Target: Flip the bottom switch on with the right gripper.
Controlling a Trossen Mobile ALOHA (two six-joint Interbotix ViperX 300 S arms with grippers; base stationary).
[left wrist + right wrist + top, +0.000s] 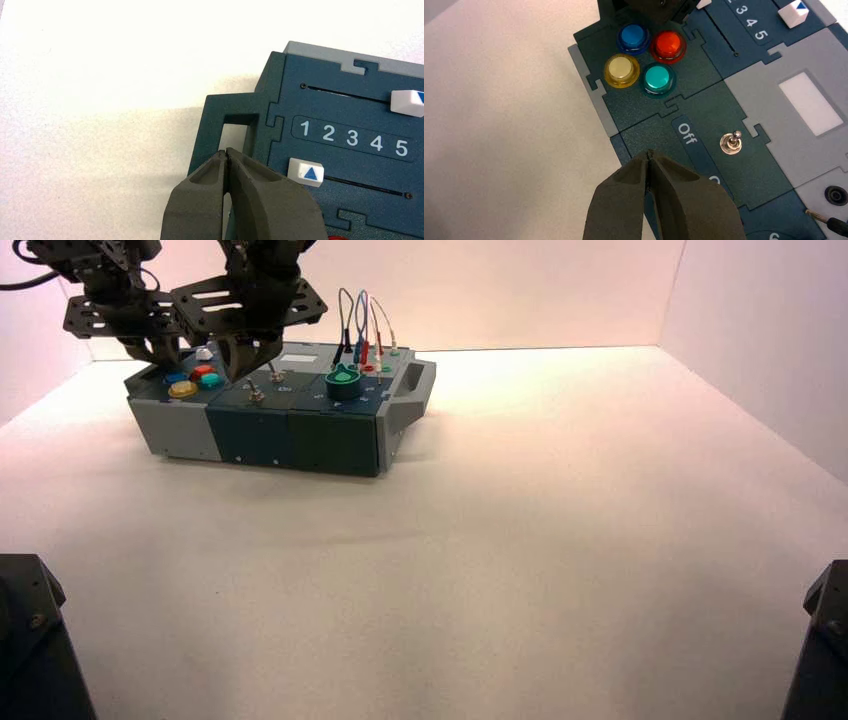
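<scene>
On the dark blue box (pixel 300 435), two small toggle switches stand in the middle panel. The bottom switch (pixel 256 392) is the one nearer the front edge; the other switch (pixel 275 371) stands behind it. My right gripper (pixel 240 368) hangs shut just above and left of the bottom switch, holding nothing. In the right wrist view its fingertips (pixel 650 154) meet over the panel's front corner, apart from a toggle (pixel 731 142) beside the lettering "Off". The second toggle is hidden there. My left gripper (pixel 160 350) is shut over the box's left end, at the handle (pixel 235 117).
Blue, red, yellow and teal buttons (pixel 644 57) sit left of the switches. Two white sliders (pixel 306 172) flank a 1–5 scale. A green knob (pixel 345 383) and looped wires (pixel 362 325) stand at the right. White walls close in at the back and right.
</scene>
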